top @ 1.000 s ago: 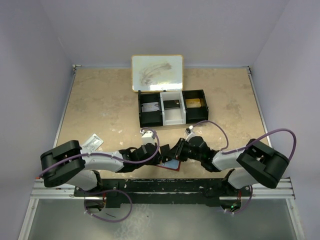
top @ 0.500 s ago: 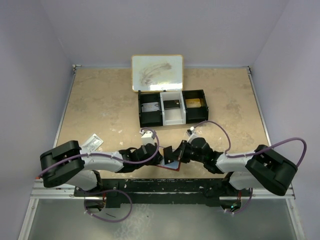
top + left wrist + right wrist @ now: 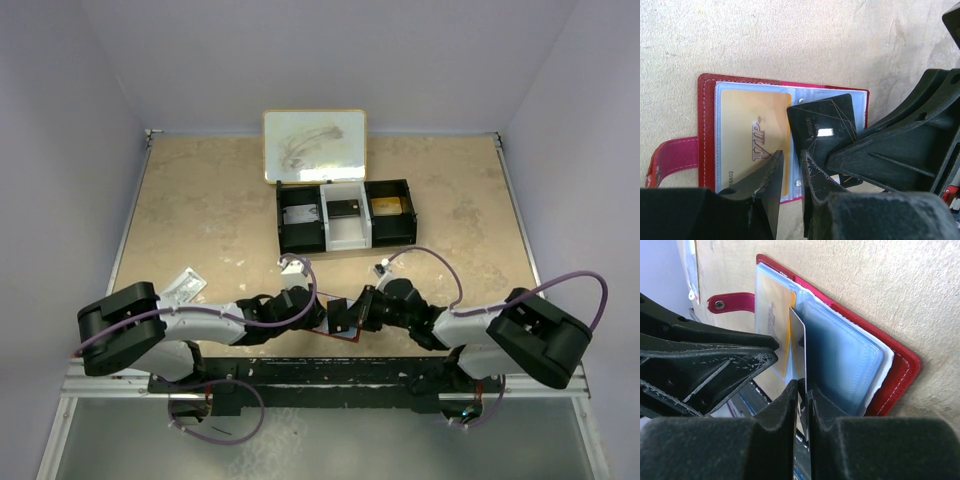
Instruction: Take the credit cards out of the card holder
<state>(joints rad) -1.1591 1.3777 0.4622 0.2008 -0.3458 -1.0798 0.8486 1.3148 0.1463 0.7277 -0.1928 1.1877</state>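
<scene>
Looking down, we saw right gripper [image 3: 801, 388] pinching black card [image 3: 824, 120] over open card holder [image 3: 705, 131]; left gripper [image 3: 790, 161] slightly parted, empty, above sleeved gold card [image 3: 747, 122].

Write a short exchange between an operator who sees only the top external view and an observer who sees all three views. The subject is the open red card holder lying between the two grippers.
Operator: From above I can't make it out. Does the right arm have a card?
Observer: Yes. The right wrist view shows the right gripper pinching the black card by its edge, jaws shut on it.
Operator: Is any card in the sleeves?
Observer: Yes. The left wrist view shows a gold card lettered VIP inside the left clear sleeve of the card holder. The black one lies tilted across the right page.
</scene>
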